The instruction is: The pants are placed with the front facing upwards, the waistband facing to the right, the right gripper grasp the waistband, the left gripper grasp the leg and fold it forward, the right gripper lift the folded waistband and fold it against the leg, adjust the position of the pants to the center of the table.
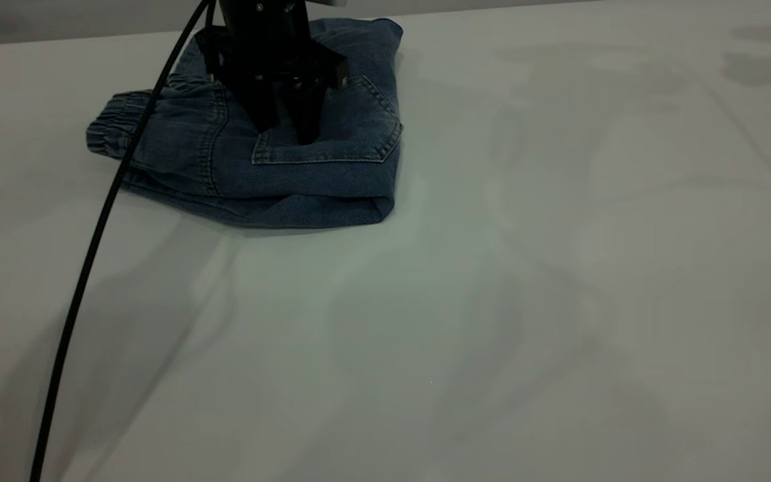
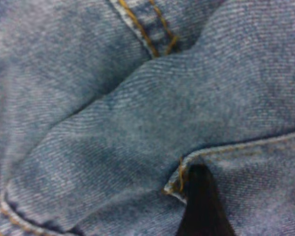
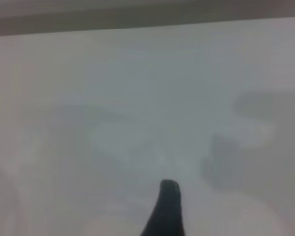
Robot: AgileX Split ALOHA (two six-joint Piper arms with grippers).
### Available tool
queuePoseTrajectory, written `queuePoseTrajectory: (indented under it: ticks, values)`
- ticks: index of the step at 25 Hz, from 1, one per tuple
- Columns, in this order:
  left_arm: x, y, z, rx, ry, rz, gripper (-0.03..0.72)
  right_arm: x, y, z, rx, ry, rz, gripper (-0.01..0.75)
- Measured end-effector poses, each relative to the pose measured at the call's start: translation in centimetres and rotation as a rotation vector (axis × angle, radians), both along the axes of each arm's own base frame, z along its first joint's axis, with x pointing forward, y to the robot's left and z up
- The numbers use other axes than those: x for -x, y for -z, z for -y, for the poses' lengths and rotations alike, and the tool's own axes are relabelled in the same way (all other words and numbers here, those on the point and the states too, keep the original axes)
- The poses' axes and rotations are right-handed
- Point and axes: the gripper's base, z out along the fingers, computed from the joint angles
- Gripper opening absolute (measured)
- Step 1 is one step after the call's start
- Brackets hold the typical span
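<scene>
The soft, floppy pants lie folded at the upper left of the table, the left hand pressing on them, slightly open.

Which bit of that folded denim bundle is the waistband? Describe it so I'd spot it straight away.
Start at the white table and find the folded pants near its far left corner, with the left gripper pressing down on them. The waistband is the end sticking out at the bundle's left side. Unlike the smooth pocket panel beside it, it is puckered into tight gathers.
</scene>
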Motion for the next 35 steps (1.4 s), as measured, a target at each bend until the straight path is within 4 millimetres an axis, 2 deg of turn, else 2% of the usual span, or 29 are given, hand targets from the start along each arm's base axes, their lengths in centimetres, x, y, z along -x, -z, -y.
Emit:
queuePoseTrajectory:
  ticks: [12, 21, 26, 35]
  values:
    - [3.8, 0.2, 7.3, 0.045, 0.121, -0.042, 0.428, -0.1, 0.0, -0.1, -0.015, 0.002, 0.007, 0.587]
    - [7.1, 0.2, 12.0, 0.049, 0.124, -0.053, 0.428, -0.1, 0.0, -0.1, -0.016, 0.003, 0.007, 0.587]
    - [7.9, 0.2, 13.0, 0.055, 0.146, -0.057, 0.428, -0.1, 0.0, -0.1, -0.019, 0.006, 0.006, 0.587]
    - [7.9, 0.2, 13.0, 0.054, 0.147, -0.056, 0.428, -0.1, -0.1, -0.3, -0.042, 0.007, 0.011, 0.587]
